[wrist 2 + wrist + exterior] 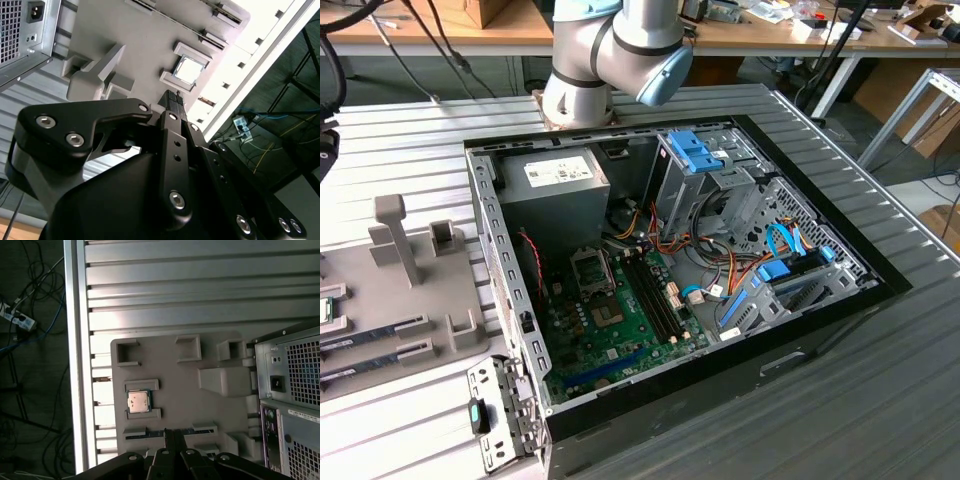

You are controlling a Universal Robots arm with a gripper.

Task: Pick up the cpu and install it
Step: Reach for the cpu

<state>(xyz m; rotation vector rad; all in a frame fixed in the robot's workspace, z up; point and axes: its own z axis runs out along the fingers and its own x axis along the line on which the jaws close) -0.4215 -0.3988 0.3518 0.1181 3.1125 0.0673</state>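
I saw the cpu (138,401) as a small square chip with a pale silver top and a thin green rim. It lay flat between two raised lips on the grey tray (185,410), which sat beside the case (295,365). The gripper (169,432) hovered above the tray near the chip, clenched on nothing.
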